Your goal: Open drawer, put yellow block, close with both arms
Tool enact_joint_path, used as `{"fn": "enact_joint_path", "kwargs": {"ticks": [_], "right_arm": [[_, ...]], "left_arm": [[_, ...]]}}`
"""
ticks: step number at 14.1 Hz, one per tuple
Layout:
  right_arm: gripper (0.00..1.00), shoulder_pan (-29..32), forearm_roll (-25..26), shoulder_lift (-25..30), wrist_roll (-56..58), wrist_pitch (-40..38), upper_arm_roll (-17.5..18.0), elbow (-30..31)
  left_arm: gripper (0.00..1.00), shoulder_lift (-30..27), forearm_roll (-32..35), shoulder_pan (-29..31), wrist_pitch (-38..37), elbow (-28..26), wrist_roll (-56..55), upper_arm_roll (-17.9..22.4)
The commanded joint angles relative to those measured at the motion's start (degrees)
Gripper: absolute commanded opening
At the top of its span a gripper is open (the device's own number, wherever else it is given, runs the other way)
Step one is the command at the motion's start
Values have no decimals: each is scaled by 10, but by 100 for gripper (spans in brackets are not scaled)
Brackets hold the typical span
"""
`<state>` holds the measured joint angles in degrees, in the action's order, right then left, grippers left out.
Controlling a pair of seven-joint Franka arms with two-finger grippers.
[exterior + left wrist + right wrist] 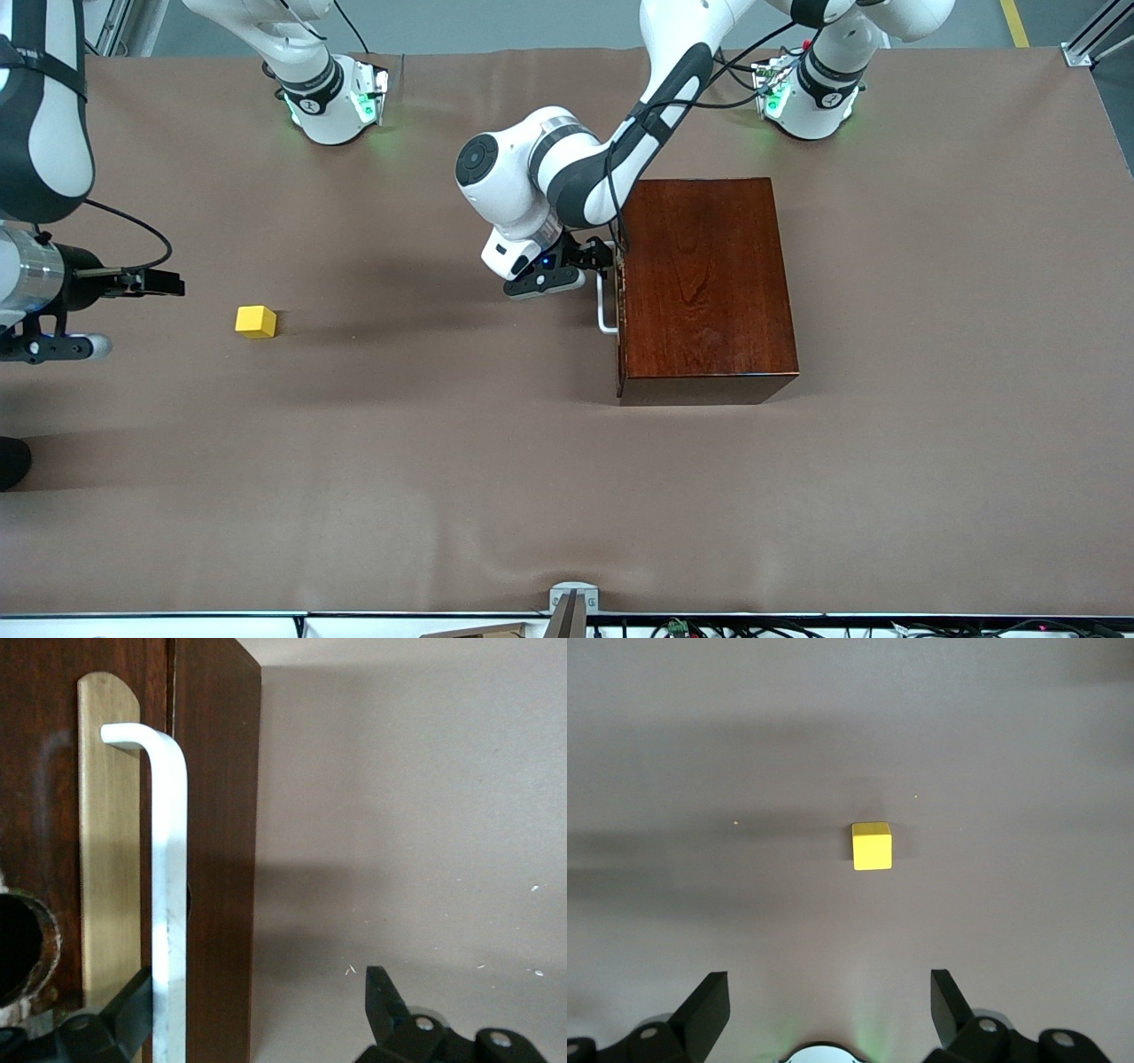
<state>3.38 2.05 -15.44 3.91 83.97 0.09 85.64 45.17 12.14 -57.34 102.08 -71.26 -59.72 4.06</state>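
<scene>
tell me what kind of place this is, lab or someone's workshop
Most likely a robotics lab: two white robot arms bolted to a table under brown cloth, aluminium framing at its corner, and only test props, a yellow block and a wooden drawer box.

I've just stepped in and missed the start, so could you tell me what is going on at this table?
The left gripper is at the white handle of the drawer, fingers open with the bar between them, not yet clamped. The drawer is closed in its wooden box. The yellow block sits on the table toward the right arm's end, untouched. The right gripper hangs open above the table beside the block, moving toward it.
</scene>
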Motion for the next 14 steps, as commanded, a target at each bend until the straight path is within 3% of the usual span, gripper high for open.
{"fn": "enact_joint_path", "kwargs": {"ticks": [1, 3, 8, 14], "right_arm": [[100, 4, 8, 11, -19, 12, 4, 43], [100, 7, 8, 14, -19, 47, 5, 86], [100, 7, 7, 26, -20, 143, 5, 191], [100, 25, 5, 29, -19, 213, 4, 242]], "left_arm": [[100, 17, -31, -4, 66, 16, -11, 1], [100, 19, -68, -2, 109, 16, -25, 2], [100, 23, -89, -5, 177, 18, -61, 0], [100, 30, -89, -7, 254, 20, -142, -29]]}}
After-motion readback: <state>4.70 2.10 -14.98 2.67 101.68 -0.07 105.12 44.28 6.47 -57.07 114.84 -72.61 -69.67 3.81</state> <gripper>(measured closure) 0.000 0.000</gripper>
